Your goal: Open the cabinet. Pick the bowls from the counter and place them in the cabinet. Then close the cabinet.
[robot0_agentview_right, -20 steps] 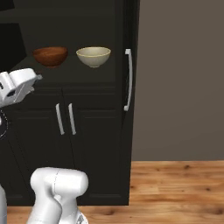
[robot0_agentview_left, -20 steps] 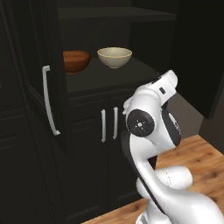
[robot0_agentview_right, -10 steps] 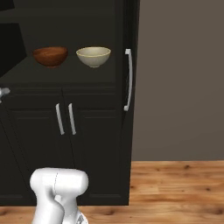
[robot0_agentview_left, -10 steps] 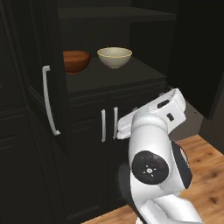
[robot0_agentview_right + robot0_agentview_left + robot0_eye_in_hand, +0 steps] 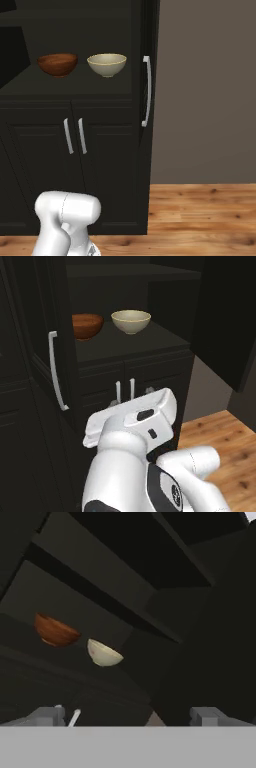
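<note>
The cabinet [image 5: 125, 341] stands with both tall doors swung open; the left door's white bar handle [image 5: 56, 371] and the right door's handle [image 5: 146, 90] show. On its dark shelf sit the bowls side by side: the reddish-brown bowl [image 5: 87, 325] [image 5: 57, 64] [image 5: 55, 631] on the left, the cream bowl [image 5: 131, 321] [image 5: 106, 64] [image 5: 104, 653] on the right. My gripper [image 5: 129, 717] is open and holds nothing. It hangs back from the cabinet, below shelf height, looking up at the bowls at a tilt.
Under the shelf are two shut lower doors with short white handles [image 5: 75, 135]. The open right door [image 5: 225, 316] juts out on the right. Wooden floor [image 5: 200, 215] and a grey wall [image 5: 205, 90] lie to the cabinet's right.
The arm has folded down and back toward the base, so the hand sits lower and nearer the left camera and has left the right view. Bowls and doors have not moved.
</note>
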